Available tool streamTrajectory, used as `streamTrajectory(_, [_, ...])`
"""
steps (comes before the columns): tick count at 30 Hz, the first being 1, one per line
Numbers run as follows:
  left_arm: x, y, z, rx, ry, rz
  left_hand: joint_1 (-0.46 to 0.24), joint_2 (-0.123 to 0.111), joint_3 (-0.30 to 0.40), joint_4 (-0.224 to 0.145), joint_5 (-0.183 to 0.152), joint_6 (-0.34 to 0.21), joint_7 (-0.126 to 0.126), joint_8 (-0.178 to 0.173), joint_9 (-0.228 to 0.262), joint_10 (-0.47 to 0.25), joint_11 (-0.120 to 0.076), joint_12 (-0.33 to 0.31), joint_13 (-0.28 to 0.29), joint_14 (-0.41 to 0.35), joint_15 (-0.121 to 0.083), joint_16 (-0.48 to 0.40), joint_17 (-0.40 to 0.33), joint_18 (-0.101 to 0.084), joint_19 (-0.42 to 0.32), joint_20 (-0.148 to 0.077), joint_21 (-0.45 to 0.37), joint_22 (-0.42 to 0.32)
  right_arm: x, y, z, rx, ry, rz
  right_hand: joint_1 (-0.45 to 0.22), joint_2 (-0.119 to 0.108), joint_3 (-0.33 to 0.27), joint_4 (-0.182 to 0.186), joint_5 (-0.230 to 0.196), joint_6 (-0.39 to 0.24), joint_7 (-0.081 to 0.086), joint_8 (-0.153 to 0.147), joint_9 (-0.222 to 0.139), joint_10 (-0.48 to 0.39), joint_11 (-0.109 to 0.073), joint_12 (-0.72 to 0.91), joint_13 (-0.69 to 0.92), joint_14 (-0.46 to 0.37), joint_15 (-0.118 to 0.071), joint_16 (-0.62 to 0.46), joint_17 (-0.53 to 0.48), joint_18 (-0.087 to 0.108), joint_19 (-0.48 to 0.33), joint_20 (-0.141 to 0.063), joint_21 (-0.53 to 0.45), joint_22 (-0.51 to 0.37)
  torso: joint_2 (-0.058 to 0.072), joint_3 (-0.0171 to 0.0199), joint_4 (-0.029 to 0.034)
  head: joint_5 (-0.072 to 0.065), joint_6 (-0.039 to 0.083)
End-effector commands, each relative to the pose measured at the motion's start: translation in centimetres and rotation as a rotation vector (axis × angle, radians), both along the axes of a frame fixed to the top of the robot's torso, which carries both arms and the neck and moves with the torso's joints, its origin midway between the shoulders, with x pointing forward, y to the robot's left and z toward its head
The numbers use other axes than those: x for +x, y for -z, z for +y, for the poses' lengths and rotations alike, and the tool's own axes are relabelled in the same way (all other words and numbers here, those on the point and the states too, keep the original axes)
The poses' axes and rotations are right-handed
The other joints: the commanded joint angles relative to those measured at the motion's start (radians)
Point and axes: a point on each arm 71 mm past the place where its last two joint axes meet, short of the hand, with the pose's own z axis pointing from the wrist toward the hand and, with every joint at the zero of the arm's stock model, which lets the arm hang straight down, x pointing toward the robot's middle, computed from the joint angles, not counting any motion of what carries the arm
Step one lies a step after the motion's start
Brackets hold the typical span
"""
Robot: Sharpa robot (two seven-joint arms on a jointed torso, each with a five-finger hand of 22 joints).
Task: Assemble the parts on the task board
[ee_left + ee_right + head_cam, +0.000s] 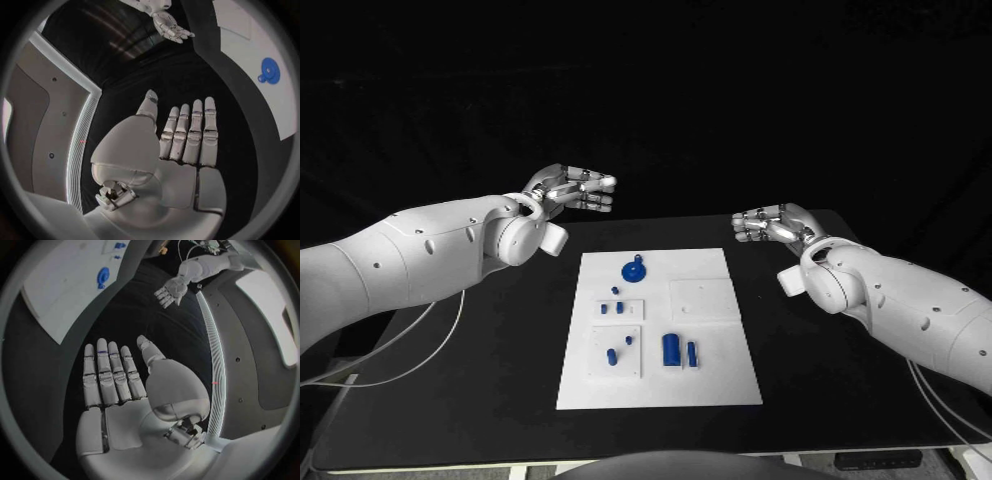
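The task board (711, 375) looks like matt white plastic on a matt black table (488, 370), its parts (633, 270) glossy blue plastic.

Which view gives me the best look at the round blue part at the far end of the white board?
The head view: the round blue part shows whole on the white task board. Both wrist views catch it small and bent near the rim.
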Motion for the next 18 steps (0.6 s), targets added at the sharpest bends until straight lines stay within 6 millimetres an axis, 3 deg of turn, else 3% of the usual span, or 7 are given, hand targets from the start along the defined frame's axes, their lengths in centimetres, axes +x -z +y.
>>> streamTrajectory(1, [0.5,-0.4,0.3,-0.067,-0.078,-0.026,-0.006,0.002,0.002,-0.005,-0.002,-0.066,-0.003,-0.007,-0.004,-0.033,-0.002,-0.003,-0.001,-0.031,0.003,-0.002,-0.002,0.002,-0.026,0.011,-0.003,-0.002,0.6,0.0,0.0,0.214,0.005,0.039,-0.007,0.002,-0.009,0.014,-0.014,-0.052,0.002,-0.006,-0.003,-0.044,0.009,-0.006,-0.003,-0.038,0.012,-0.003,-0.071,0.013,-0.106,0.015,-0.004,-0.074,-0.019,0.0078,-0.0025,0.007,0.025])
streamTrajectory(7, [1.0,-0.4,-0.2,-0.084,-0.088,-0.034,-0.013,-0.003,0.013,-0.003,-0.002,-0.112,-0.002,-0.007,-0.006,-0.050,-0.002,-0.002,-0.001,-0.054,0.009,-0.002,-0.001,0.044,-0.052,0.047,0.002,0.001,1.2,0.0,-0.2,0.253,0.027,0.032,0.003,0.007,-0.038,0.037,-0.012,-0.095,0.009,-0.009,-0.005,-0.062,0.017,-0.007,-0.003,-0.056,0.017,-0.005,-0.076,0.033,-0.126,0.032,0.005,-0.157,-0.022,0.0141,-0.0020,0.017,0.051])
streamTrajectory(8, [0.8,-0.1,-0.2,-0.038,-0.053,-0.011,-0.393,-0.050,0.124,0.008,-0.049,-0.954,-0.107,-0.065,-0.063,-1.007,-0.108,-0.062,-0.059,-0.352,-0.114,-0.062,-0.065,-0.077,-1.036,-0.139,-0.067,-0.069,1.1,0.2,-0.3,0.152,0.045,0.033,-0.347,-0.106,-0.058,0.239,-0.296,-0.989,-0.131,-0.066,-0.062,-0.362,-0.135,-0.065,-0.061,-0.365,-0.133,-0.067,-0.137,-0.031,-0.857,-0.139,-0.064,-0.216,-0.017,0.0083,-0.0019,0.011,0.037])
streamTrajectory(9, [0.7,-0.1,-0.2,-0.039,-0.054,-0.011,-0.414,-0.050,0.124,0.008,-0.049,-0.954,-0.107,-0.065,-0.063,-1.007,-0.108,-0.062,-0.059,-1.061,-0.114,-0.062,-0.065,-0.077,-1.036,-0.139,-0.067,-0.069,1.1,0.2,-0.3,0.153,0.046,0.032,-0.363,-0.106,-0.058,0.239,-0.296,-0.989,-0.131,-0.066,-0.062,-1.073,-0.135,-0.065,-0.061,-0.383,-0.133,-0.067,-0.137,-0.031,-0.857,-0.139,-0.064,-0.216,-0.017,0.0080,-0.0013,0.011,0.038])
streamTrajectory(10, [0.7,-0.1,-0.3,-0.040,-0.055,-0.012,-0.443,-0.050,0.124,0.008,-0.049,-0.954,-0.107,-0.065,-0.063,-1.007,-0.108,-0.062,-0.059,-1.061,-0.114,-0.062,-0.065,-0.077,-1.036,-0.139,-0.067,-0.069,1.1,0.1,-0.3,0.154,0.047,0.030,-0.389,-0.106,-0.058,0.239,-0.296,-0.989,-0.131,-0.066,-0.062,-1.073,-0.135,-0.065,-0.061,-1.090,-0.133,-0.067,-0.137,-0.031,-0.857,-0.139,-0.064,-0.216,-0.017,0.0074,0.0000,0.010,0.040])
streamTrajectory(13, [0.3,0.2,-0.7,-0.050,-0.067,-0.015,-0.555,-0.050,0.124,0.008,-0.049,-0.954,-0.107,-0.065,-0.063,-1.007,-0.108,-0.062,-0.059,-1.061,-0.114,-0.062,-0.065,-0.077,-1.036,-0.139,-0.067,-0.069,0.9,-0.2,0.1,0.167,0.054,0.016,-1.160,-0.106,-0.058,0.239,-0.296,-0.989,-0.131,-0.066,-0.062,-1.073,-0.135,-0.065,-0.061,-1.090,-0.133,-0.067,-0.137,-0.031,-0.857,-0.139,-0.064,-0.216,-0.015,0.0028,0.0093,0.002,0.055])
streamTrajectory(18, [-1.2,1.0,-1.9,-0.079,-0.106,-0.024,-1.303,-0.050,0.124,0.008,-0.049,-0.954,-0.107,-0.065,-0.063,-1.007,-0.108,-0.062,-0.059,-1.061,-0.114,-0.062,-0.065,-0.077,-1.036,-0.139,-0.067,-0.069,0.0,-1.2,1.2,0.207,0.080,-0.022,-1.160,-0.106,-0.058,0.239,-0.296,-0.989,-0.131,-0.066,-0.062,-1.073,-0.135,-0.065,-0.061,-1.090,-0.133,-0.067,-0.137,-0.031,-0.857,-0.139,-0.064,-0.216,-0.009,-0.0122,0.0397,-0.025,0.103])
